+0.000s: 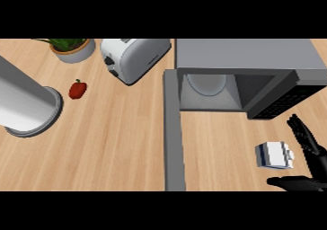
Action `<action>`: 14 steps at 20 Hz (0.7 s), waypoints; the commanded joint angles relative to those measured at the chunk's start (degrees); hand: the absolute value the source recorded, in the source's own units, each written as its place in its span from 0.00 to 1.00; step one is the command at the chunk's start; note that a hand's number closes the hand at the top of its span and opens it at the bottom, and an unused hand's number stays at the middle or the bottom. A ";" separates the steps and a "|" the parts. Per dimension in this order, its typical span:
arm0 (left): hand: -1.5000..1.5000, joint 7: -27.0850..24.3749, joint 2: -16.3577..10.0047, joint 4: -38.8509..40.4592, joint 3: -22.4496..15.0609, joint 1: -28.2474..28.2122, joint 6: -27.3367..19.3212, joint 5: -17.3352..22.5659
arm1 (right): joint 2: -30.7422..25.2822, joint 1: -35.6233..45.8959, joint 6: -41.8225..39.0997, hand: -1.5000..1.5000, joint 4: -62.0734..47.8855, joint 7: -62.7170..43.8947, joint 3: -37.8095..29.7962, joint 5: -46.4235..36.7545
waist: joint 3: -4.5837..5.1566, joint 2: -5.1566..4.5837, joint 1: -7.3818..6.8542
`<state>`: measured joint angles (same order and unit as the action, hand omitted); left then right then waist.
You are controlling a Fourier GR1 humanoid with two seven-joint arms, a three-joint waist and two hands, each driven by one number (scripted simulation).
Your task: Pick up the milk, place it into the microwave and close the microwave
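Observation:
The milk carton (pixel 273 155), small, white with a bluish side, stands on the wooden counter in front of the microwave (pixel 249 56). The microwave's cavity is exposed, with its glass turntable (pixel 207 83) showing inside. Its door (pixel 170 130) is swung wide open and runs down the middle of the view. My right hand (pixel 313 165) is at the lower right, open, with straight fingers just right of the carton and the thumb below it. It does not grip the carton. My left hand is out of sight.
A white toaster (pixel 131 57) sits left of the microwave. A potted plant (pixel 72 47) stands at the back left, a red pepper (pixel 77 89) lies on the counter, and a large grey cylinder (pixel 20 103) fills the left side.

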<state>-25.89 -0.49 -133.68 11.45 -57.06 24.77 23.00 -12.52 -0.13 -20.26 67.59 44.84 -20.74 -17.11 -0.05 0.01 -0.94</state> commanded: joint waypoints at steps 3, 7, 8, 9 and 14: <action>0.00 -1.43 0.48 0.36 -1.78 -0.71 0.64 -1.91 | -0.51 2.30 2.52 0.00 -13.93 9.79 3.74 -4.90 | -0.06 -0.12 -0.28; 0.00 -0.87 0.48 -1.45 -1.57 -1.58 -1.23 -0.48 | -3.10 4.22 3.88 0.00 -20.14 12.97 3.44 -4.84 | -0.04 -0.05 -0.13; 0.00 -3.18 0.48 -0.60 -1.61 -2.93 1.06 -0.36 | -3.33 5.21 4.87 0.00 -20.60 12.62 3.42 -4.81 | -0.02 0.02 -0.21; 0.00 -1.29 0.49 -1.31 0.80 -2.80 2.37 1.29 | -2.95 5.06 5.69 0.00 -22.17 14.12 3.72 -4.95 | -0.03 -0.01 -0.07; 0.00 1.14 0.48 -3.38 3.26 -3.45 2.85 5.54 | -3.32 8.78 13.85 0.00 -31.02 18.92 3.36 -7.26 | -0.08 -0.11 -0.28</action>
<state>-26.23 -0.24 -134.03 12.87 -58.98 26.86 24.61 -15.52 6.79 -9.96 43.04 56.23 -17.34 -22.68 0.03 0.03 -1.09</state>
